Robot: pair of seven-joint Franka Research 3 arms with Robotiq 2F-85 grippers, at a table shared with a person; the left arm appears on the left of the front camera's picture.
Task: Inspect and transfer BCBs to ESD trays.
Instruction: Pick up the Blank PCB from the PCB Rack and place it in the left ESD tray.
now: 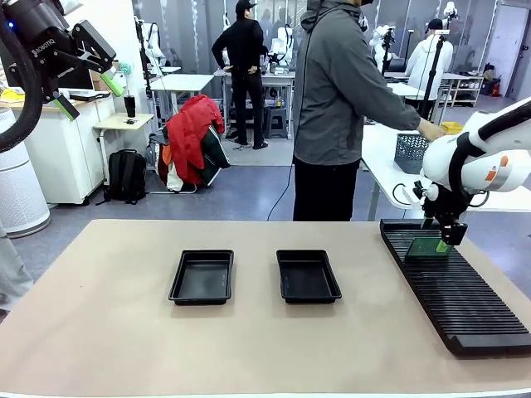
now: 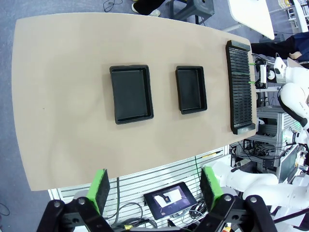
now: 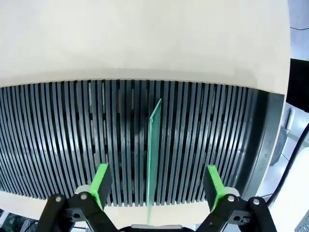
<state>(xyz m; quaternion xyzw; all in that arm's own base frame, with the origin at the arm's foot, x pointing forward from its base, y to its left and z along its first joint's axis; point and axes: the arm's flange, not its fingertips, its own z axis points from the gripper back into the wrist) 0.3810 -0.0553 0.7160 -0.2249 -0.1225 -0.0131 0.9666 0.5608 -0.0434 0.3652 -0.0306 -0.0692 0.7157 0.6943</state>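
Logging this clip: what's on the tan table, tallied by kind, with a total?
Shallow black rectangular plastic trays: 2
Long black ribbed slotted rack: 1
Thin flat green circuit board, standing on edge in the rack: 1
Total: 4

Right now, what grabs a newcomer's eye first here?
A single green BCB stands on edge in the black slotted rack at the right of the table, the open right end effector poised over it. Mid-table, two black ESD trays sit empty side by side; the left end effector hangs open, high at the left.
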